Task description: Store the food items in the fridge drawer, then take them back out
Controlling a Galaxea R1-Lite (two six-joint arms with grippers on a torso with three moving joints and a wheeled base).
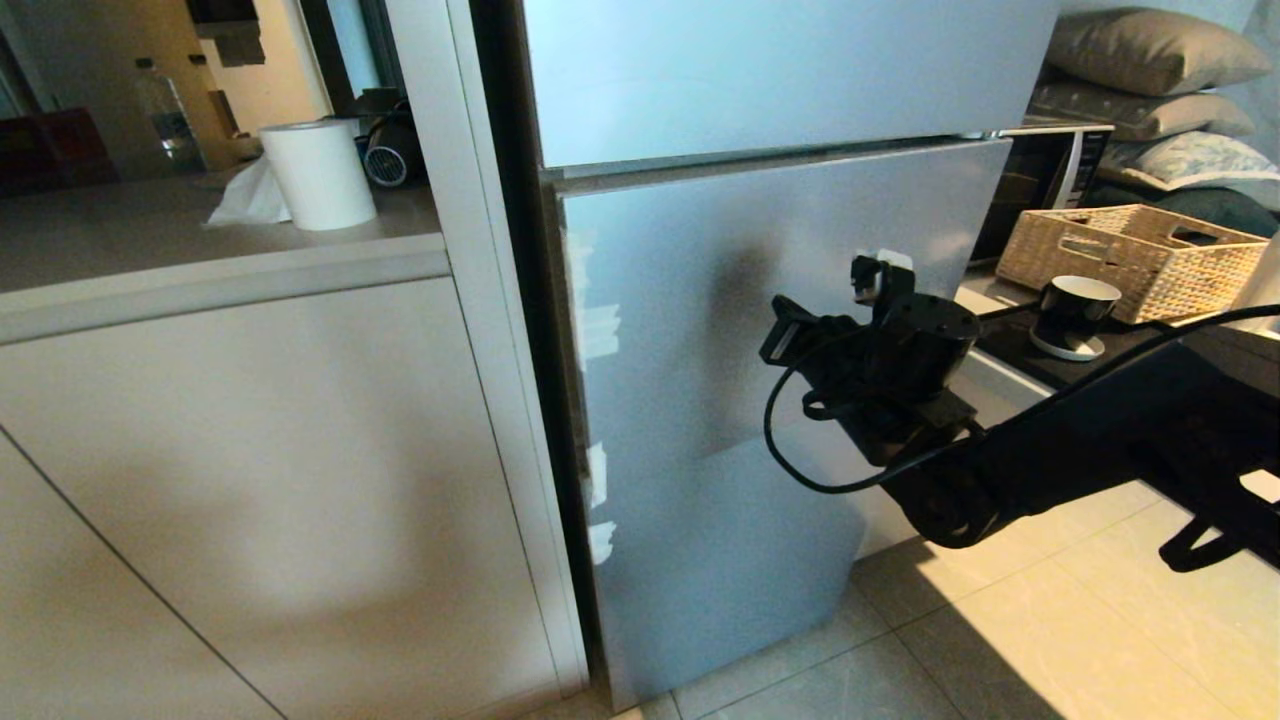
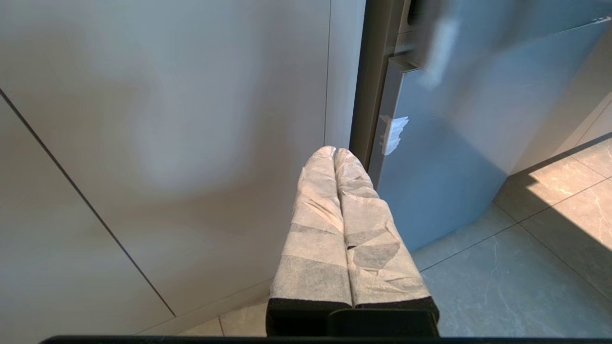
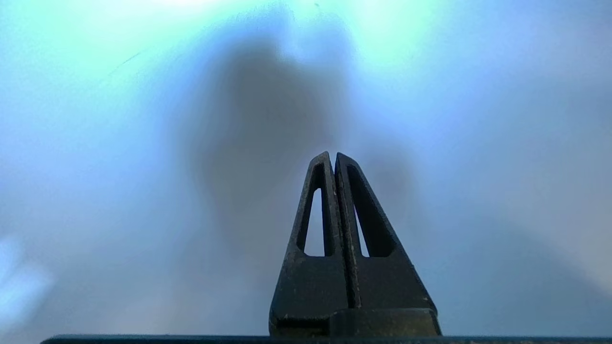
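The fridge's middle drawer is partly open, between a silver-grey lower door (image 1: 700, 400) and an upper door (image 1: 780, 70). The food items are hidden. My right arm reaches in from the right, holding my right gripper (image 1: 868, 278) close in front of the drawer's front. In the right wrist view this gripper (image 3: 333, 155) is shut and empty, facing the drawer panel (image 3: 143, 143) and its own shadow. My left gripper (image 2: 333, 152), its fingers wrapped in white tape, is shut on nothing and hangs low by the seam between the cabinet and the fridge door (image 2: 454, 167).
A beige cabinet (image 1: 250, 480) stands left of the fridge; its counter bears a paper roll (image 1: 318, 175) and a bottle (image 1: 165, 115). To the right, a ledge holds a wicker basket (image 1: 1130, 255), a black cup (image 1: 1072, 315) and a microwave (image 1: 1050, 170). Tiled floor (image 1: 1050, 640) lies below.
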